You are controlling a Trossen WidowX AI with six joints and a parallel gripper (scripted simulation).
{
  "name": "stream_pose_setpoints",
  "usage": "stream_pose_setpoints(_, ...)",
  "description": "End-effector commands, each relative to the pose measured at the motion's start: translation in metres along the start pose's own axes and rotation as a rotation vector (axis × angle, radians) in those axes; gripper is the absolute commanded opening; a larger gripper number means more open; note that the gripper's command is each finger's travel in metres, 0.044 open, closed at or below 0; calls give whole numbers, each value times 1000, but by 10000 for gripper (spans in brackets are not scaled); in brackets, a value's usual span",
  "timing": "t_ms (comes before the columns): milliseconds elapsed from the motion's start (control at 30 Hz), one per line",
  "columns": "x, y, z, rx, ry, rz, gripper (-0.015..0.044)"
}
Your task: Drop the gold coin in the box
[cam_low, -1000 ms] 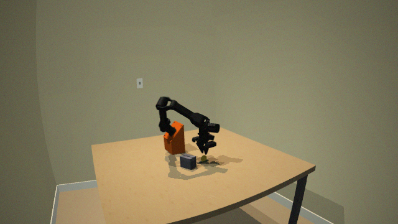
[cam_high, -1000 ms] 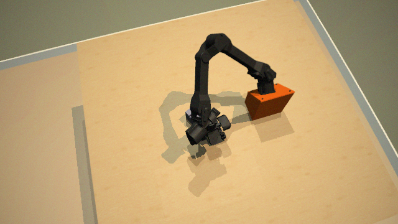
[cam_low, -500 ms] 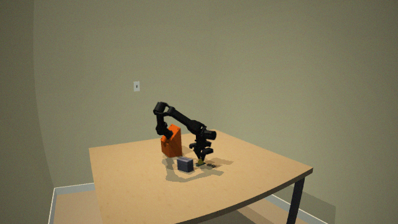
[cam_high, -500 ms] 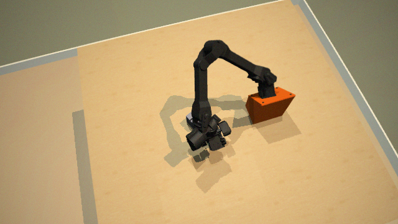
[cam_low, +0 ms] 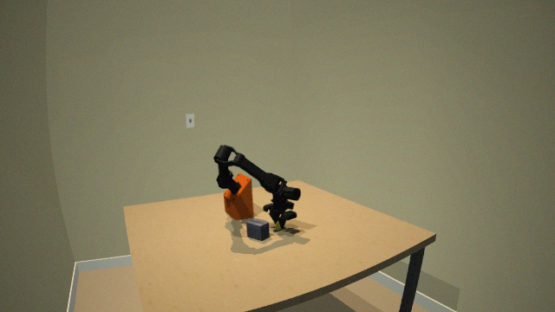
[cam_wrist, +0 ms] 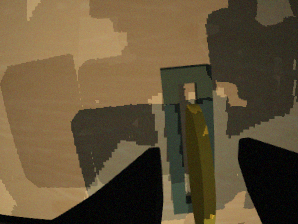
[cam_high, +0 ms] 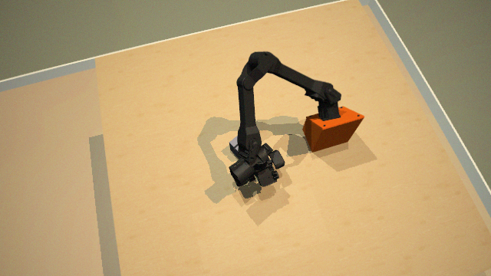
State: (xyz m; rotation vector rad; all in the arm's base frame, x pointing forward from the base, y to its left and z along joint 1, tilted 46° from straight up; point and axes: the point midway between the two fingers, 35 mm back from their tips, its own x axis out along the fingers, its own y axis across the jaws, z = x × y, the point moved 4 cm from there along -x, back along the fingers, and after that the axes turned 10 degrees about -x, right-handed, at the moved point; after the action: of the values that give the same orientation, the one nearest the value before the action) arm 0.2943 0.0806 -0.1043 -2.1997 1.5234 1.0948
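Note:
The gold coin [cam_wrist: 200, 169] [cam_low: 277, 225] stands on its edge in the dark-green holder [cam_wrist: 172, 83] on the table. My gripper [cam_wrist: 200, 153] [cam_low: 281, 223] [cam_high: 255, 174] is low over the holder, with one dark finger on each side of the coin. The fingers stand apart and there is a gap between each finger and the coin. The grey box [cam_low: 257, 229] [cam_high: 234, 145] sits just beside the gripper, mostly hidden by the arm in the top view. Its slot is not visible. In the top view the coin and holder are hidden under the gripper.
The arm's orange base block [cam_high: 334, 130] [cam_low: 239, 201] stands behind the box. The wooden table [cam_high: 345, 215] [cam_low: 347, 243] spreads wide around them, its front edge well away.

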Motion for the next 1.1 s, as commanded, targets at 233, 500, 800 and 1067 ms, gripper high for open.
stream_pose_setpoints(233, 2, 3, 0, -9, 6, 4, 3)
stream_pose_setpoints(500, 2, 3, 0, -9, 5, 4, 0)
stream_pose_setpoints(800, -11, 1, 1, -2, -1, 8, 0)
stream_pose_setpoints(1067, -31, -1, 1, -3, -2, 5, 0)
